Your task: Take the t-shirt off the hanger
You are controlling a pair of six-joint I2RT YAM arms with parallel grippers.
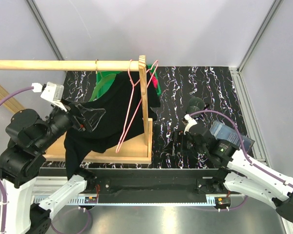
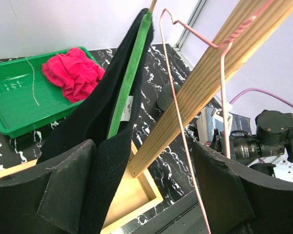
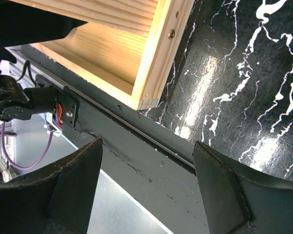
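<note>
Handling note: black t-shirt (image 1: 107, 117) looks light, soft and limp. It will drape, stretch and drag rather than lift as one piece, and it may snag on the hanger's ends. It hangs left of the wooden post (image 1: 145, 97) on a green hanger (image 2: 129, 73), with its lower hem reaching down past the rack base away from the post's foot. An empty pink wire hanger (image 2: 180, 122) hangs just beside the post, between post and shirt.

Best hold, as I judge it: a pinch of doubled cloth at the shoulder or side seam on the far-from-post side, then peel it off one hanger arm at a time. Pulling on the hem would probably tilt the hanger instead.

Left gripper (image 1: 90, 116): fingers spread wide and nothing clamped. A fold of shirt falls between them, lying against the left-hand finger (image 2: 44, 195).
Right gripper (image 3: 146, 161): fingers spread, nothing between them, low on the right of the post near the base corner (image 3: 156, 53).

View differences:
- Top external gives the overall layout, with both arms relative to the post, and the green hanger can be picked out from the dark cloth.
- Left wrist shows the green hanger arm inside the collar, the pink wire's run, and a green tray (image 2: 10, 92) holding a red cloth (image 2: 73, 73) beyond the post.
- Right wrist shows the base, the table edge and a bit of the shirt.
</note>
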